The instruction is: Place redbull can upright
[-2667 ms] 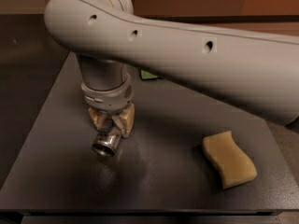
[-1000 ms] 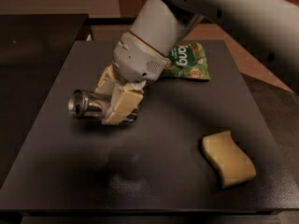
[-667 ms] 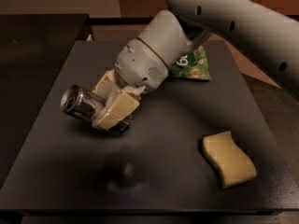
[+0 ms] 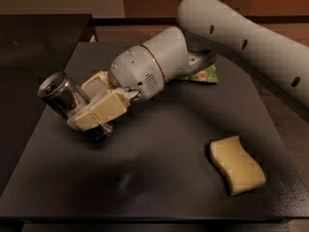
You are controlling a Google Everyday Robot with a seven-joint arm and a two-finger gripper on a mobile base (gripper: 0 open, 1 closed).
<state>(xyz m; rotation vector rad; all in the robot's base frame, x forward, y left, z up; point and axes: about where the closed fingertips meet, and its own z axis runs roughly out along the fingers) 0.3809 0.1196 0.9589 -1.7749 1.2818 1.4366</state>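
The dark tabletop (image 4: pixel 159 173) is carrying two loose things. A yellow sponge (image 4: pixel 236 166) is lying flat near its front right corner, well apart from everything else. A green packet (image 4: pixel 206 75) is resting toward the far edge, partly hidden behind the arm (image 4: pixel 241 42). Over the left half, the tool (image 4: pixel 83 105) is hanging with its fingers clamped around the redbull can (image 4: pixel 60 93), which is tilting; whether the can's lower end is touching the surface cannot be told.
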